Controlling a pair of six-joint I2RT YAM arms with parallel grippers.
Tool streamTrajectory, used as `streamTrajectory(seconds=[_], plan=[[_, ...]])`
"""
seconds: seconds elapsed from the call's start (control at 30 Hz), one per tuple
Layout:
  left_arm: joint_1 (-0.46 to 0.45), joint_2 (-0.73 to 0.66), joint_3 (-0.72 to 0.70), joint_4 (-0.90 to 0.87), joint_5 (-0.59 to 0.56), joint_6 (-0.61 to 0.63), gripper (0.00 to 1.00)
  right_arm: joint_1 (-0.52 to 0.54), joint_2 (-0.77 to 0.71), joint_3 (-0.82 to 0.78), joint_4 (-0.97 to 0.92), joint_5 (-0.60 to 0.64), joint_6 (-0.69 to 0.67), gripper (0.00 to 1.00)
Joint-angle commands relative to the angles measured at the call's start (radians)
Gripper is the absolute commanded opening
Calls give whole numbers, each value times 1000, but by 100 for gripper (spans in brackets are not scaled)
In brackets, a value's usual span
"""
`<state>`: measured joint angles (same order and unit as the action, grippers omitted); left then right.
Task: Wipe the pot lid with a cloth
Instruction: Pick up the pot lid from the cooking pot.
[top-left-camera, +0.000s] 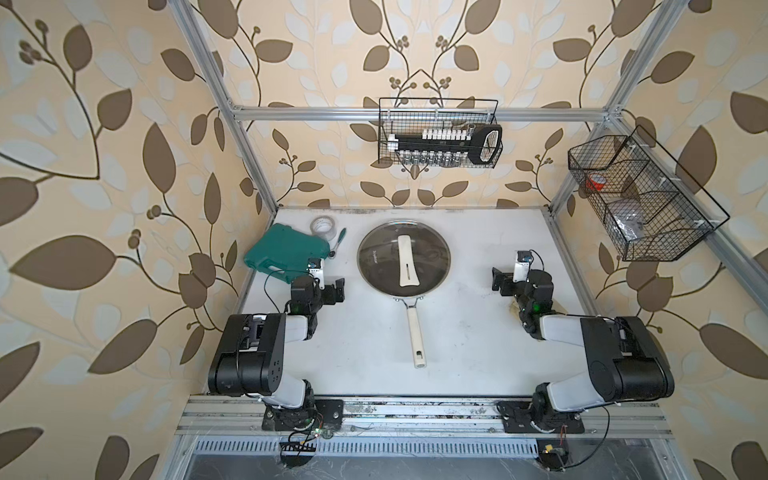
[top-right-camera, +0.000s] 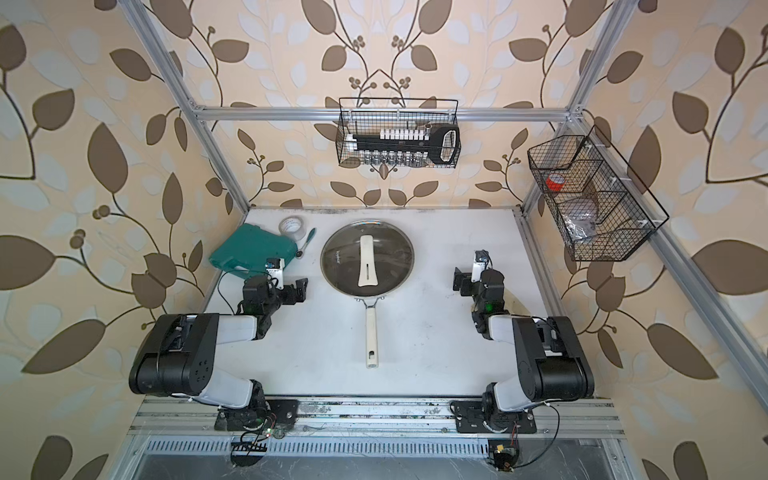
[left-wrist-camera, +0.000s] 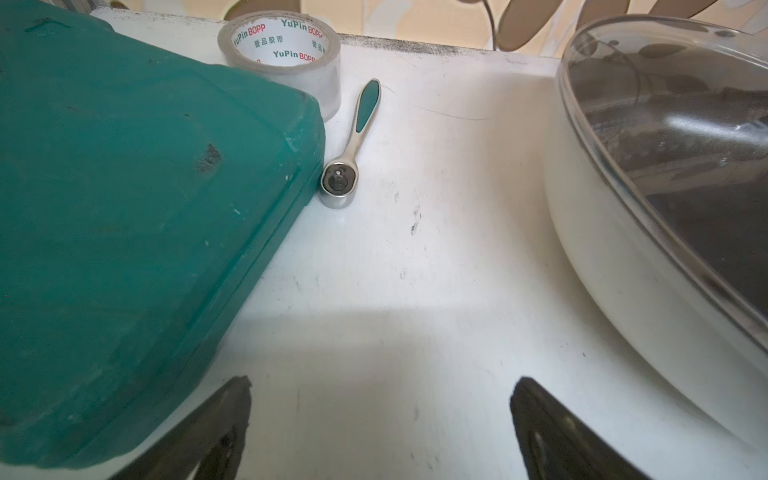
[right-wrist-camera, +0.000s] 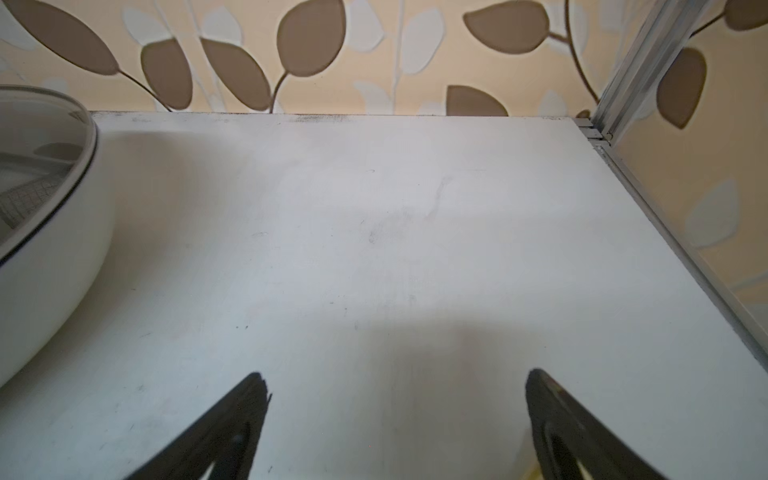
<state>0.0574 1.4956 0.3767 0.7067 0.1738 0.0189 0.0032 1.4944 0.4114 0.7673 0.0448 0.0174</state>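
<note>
Left pincer (top-left-camera: 340, 291), right pincer (top-left-camera: 497, 281): both spread wide, empty.
Cloth (top-left-camera: 513, 309): only a pale yellow edge shows; the rest is hidden under the right arm.
Pot lid (top-left-camera: 404, 259): mid-counter (top-left-camera: 457, 353), between the pincers, atop frying pan (top-left-camera: 415, 332). Bar handle runs near-to-far, broad end nearest. Cut off in both wrist views.

**Glass, metal, plastic**

The pot lid (top-left-camera: 430, 257) is glossy clear glass with a polished metal rim; the pan (left-wrist-camera: 615, 291) beneath has a smooth satin cream wall. The table (top-left-camera: 469, 353) is matt white, scuffed. Far left, the green case (left-wrist-camera: 124, 208) is scratched matt plastic, the ratchet (left-wrist-camera: 345, 166) shiny metal.
</note>
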Motion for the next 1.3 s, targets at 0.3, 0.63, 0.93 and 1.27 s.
streamTrajectory(seconds=[0.3,0.63,0.93,1.27], plan=[[-12,2,19,17,-18,-8,99,-3,3,-11,-8,-6,-6,96],[-14,-44,42,-59,-114,-45,99,-3,-41,31,-118,-10,-6,96],[-31,-274,156,-417,-190,-84,99,16,-177,118,-331,-16,-21,96],[-258,-436,383,-809,-415,-213,99,62,-314,262,-688,39,154,96]])
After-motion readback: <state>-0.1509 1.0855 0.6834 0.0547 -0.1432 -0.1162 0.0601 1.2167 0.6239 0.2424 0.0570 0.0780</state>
